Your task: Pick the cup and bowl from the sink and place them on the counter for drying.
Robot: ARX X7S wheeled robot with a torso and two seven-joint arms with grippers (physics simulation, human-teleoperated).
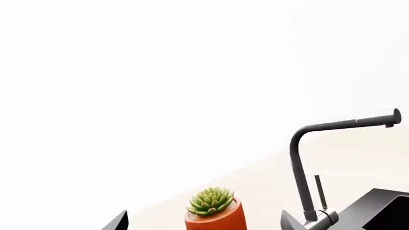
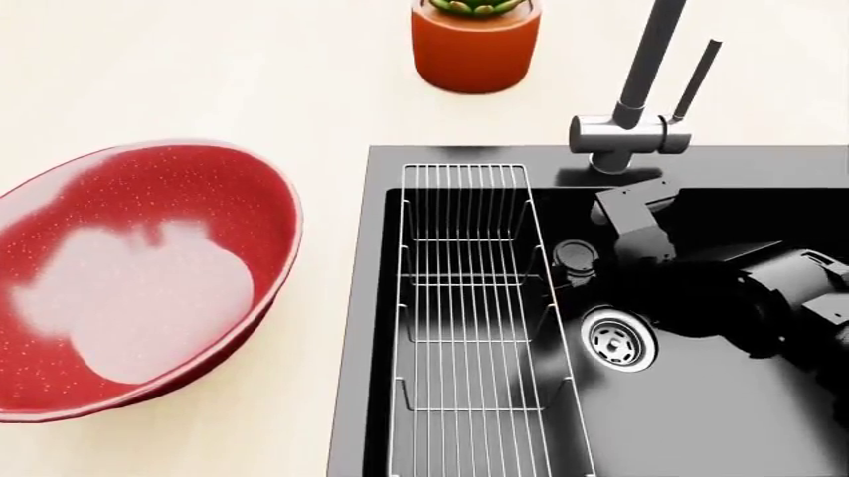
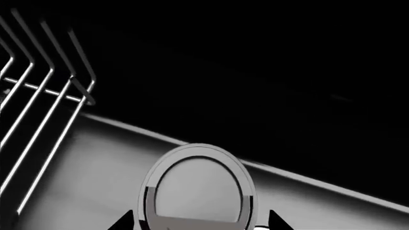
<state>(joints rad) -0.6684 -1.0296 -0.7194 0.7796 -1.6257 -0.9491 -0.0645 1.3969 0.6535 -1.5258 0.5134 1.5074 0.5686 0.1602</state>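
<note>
The large, glossy, speckled red bowl point(image 2: 133, 283) was already set on the pale beige countertop point(image 2: 199, 79), left of the black recessed sink point(image 2: 690, 437). The small dark-lidded cup point(image 2: 579, 257) stood in the basin between the wire rack insert point(image 2: 464, 298) and the steel drain point(image 2: 618, 341).

The right gripper point(image 3: 199, 221) was lowered around the cup, its jaws spread to either side of the round lid, not yet closed. A good grasp was judged to need the slim, smooth wall centred before closing, then a straight lift clear of the rack and the dark gooseneck faucet point(image 2: 643, 84).

The left gripper's state could not be told.
</note>
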